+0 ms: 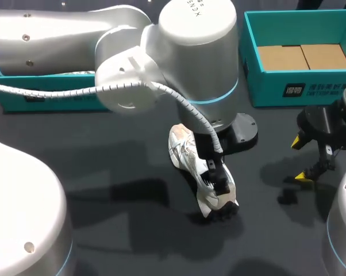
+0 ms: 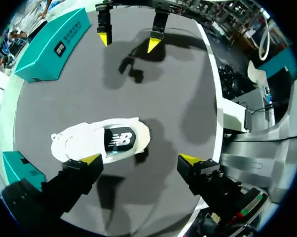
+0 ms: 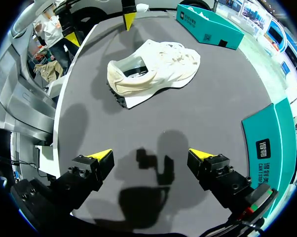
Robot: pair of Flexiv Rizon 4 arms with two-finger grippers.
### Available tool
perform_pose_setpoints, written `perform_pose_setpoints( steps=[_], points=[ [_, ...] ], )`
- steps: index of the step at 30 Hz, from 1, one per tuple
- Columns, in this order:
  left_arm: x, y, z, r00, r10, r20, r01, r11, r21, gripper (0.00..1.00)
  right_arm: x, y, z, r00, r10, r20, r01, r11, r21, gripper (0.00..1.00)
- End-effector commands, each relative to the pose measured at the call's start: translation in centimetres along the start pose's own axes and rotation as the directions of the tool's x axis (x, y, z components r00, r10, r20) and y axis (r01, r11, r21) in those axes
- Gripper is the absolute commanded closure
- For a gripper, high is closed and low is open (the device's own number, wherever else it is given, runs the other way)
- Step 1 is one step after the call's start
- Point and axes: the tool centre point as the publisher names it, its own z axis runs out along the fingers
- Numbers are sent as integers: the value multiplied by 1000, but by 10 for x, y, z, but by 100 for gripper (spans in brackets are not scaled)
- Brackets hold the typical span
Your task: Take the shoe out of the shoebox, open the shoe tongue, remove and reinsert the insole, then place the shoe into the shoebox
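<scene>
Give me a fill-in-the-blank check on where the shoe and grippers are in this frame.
1. The left gripper and right gripper both have ___ fingers.
2. The white shoe lies on the table, ___ the teal shoebox rather than inside it.
3. The shoe is nearer the ___ gripper.
Missing: open; outside; left.

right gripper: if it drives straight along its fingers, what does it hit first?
The right gripper most likely meets bare table first, just short of the white shoe. Nothing sits between its open jaws. Depth is unclear, so treat that as a guess.
</scene>
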Motion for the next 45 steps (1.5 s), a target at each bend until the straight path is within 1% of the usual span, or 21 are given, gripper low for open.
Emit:
perform_pose_setpoints(
  steps=[1,2,4,6,7,9,10,12,15,19,21,23,30,34,39,45],
  points=[
    [0,0,27,969,-246,32,245,969,20,0,1,0,1,1000,1,3,-1,1000,3,0],
    [0,0,31,968,-249,20,248,968,30,0,1,0,1,1000,1,3,-1,1000,3,0],
    [0,-1,38,955,-291,63,286,956,70,0,1,0,1,1000,1,3,-1,1000,3,0],
    [-2,-1,44,953,-298,49,293,952,87,0,1,0,1,1000,1,3,-1,1000,3,0],
    [-2,-2,47,951,-303,66,296,950,101,0,1,0,1,1000,1,3,-1,1000,3,0],
    [-4,-3,51,952,-305,40,299,948,106,0,1,0,1,1000,1,3,-1,1000,3,0],
    [-5,-5,54,951,-307,37,302,948,103,0,1,0,1,1000,1,3,-1,1000,3,0],
    [-7,-9,58,951,-309,-3,308,948,78,0,1,0,1,1000,1,3,-1,1000,3,0],
    [-3,-12,65,954,-300,5,299,952,67,0,1,0,1,1000,1,3,-1,1000,3,0],
    [1,-16,76,955,-294,33,290,954,80,0,1,0,1,1000,1,3,-1,1000,3,0],
    [1,-19,82,961,-277,19,275,959,63,0,1,0,1,1000,1,3,-1,1000,3,0],
    [1,-21,86,962,-274,19,272,960,62,0,1,0,1,1000,1,3,-1,1000,3,0],
    [10,-20,97,966,-259,14,258,965,50,0,1,0,1,1000,1,3,-1,1000,3,0],
    [11,-20,106,966,-259,17,258,966,35,0,1,0,1,1000,1,3,-1,1000,3,0],
    [16,-17,117,965,-262,29,262,965,27,8,1,0,1,1000,1,3,-1,1000,3,0],
    [20,-15,131,964,-261,45,260,965,10,11,1,0,1,1000,1,3,-1,1000,3,0]
  ],
)
